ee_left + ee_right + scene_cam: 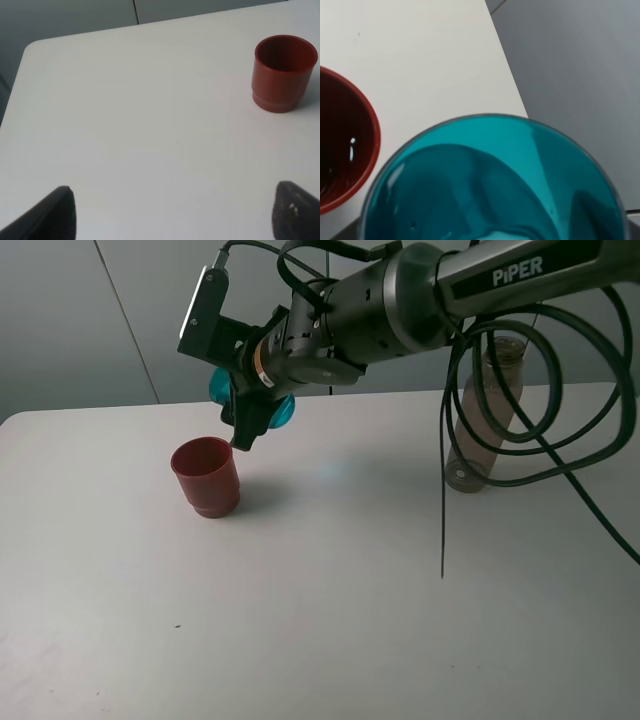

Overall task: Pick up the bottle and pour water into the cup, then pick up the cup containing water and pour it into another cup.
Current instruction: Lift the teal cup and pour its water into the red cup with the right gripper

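**Teal cup tipped over the red cup**

Nearest is bare tabletop [350, 630]. The left claw [177, 212] hangs low over it with its two fingers wide apart, holding nothing, likely parked out of the way. Next stands the red cup [206, 476], upright, its mouth open to catch water. Just above its rim the right claw [245, 430] is clamped on the teal cup [281, 412], tipped sideways, I think for pouring. The claw hides most of that cup, and I cannot see any water falling. Far back on the right stands the bottle [482, 415], partly behind black cables [560, 440].
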Robot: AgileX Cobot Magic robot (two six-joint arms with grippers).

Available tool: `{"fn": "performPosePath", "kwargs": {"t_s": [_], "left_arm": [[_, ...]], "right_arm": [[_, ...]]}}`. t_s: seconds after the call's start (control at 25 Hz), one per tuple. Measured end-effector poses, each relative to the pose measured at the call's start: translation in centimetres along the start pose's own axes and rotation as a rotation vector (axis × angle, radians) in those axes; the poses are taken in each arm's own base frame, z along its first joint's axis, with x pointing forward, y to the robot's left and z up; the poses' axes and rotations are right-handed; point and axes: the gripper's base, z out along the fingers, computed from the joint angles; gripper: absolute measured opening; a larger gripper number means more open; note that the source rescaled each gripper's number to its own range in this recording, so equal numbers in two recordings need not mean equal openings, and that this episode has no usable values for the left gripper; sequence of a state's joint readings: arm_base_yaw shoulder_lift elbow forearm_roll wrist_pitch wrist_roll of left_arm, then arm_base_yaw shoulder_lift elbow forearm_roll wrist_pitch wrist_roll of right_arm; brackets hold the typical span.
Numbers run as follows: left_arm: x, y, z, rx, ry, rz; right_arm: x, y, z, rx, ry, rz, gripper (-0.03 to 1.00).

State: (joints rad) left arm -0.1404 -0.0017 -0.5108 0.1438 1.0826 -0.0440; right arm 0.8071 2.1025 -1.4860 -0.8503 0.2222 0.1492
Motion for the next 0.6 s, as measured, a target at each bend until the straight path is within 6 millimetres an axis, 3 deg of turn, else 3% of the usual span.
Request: {"fn": "performPosePath", "kwargs": {"t_s": [0.6], "left_arm": [[0.0, 0.0, 0.0, 0.0, 0.0, -0.004]], "right_arm": [[-0.25, 0.48, 0.61, 0.04, 0.009, -0.123, 0.13]]}}
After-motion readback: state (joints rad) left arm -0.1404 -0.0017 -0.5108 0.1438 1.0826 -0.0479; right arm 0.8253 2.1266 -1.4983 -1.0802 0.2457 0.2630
